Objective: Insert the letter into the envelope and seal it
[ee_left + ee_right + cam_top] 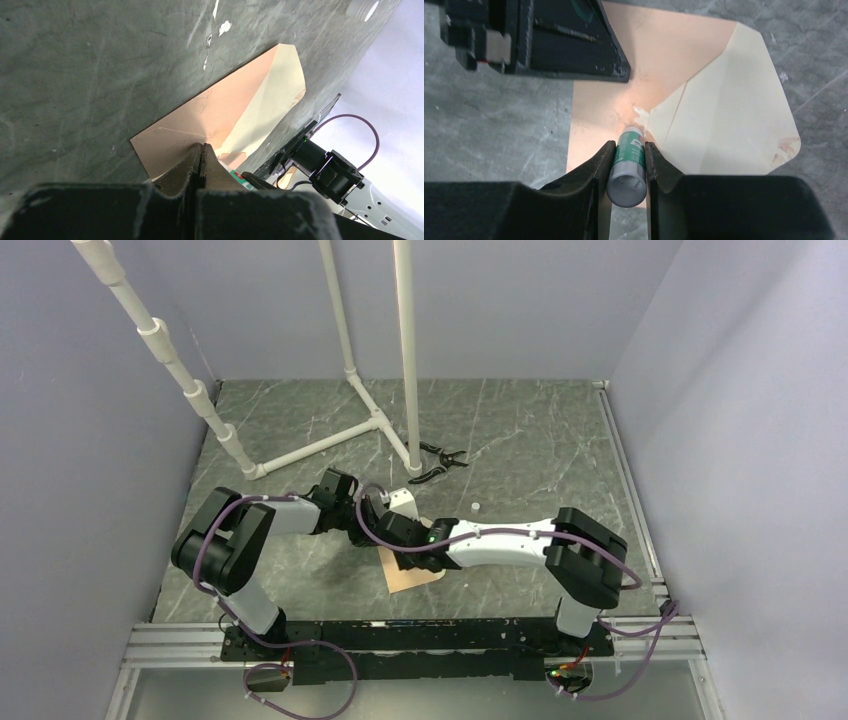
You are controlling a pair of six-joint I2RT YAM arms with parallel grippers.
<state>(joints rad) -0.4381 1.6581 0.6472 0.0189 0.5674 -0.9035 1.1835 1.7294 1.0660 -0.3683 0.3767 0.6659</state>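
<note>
The peach envelope (418, 578) lies flat on the dark marble table, its pointed flap (729, 115) open with the paler inner side up. My right gripper (630, 145) is shut on a green and white glue stick (629, 160). The stick's tip touches the envelope where the flap's fold lines meet. My left gripper (201, 146) is shut with nothing between its fingers, its tip down on the envelope's body (200, 115) right beside the stick. In the right wrist view the left gripper (569, 50) fills the upper left. The letter is out of view.
A white pipe frame (330, 440) stands at the back left of the table. Black pliers (440, 462) lie beside its post. A small white cap (475, 507) sits just behind the right arm. Blue walls close in both sides.
</note>
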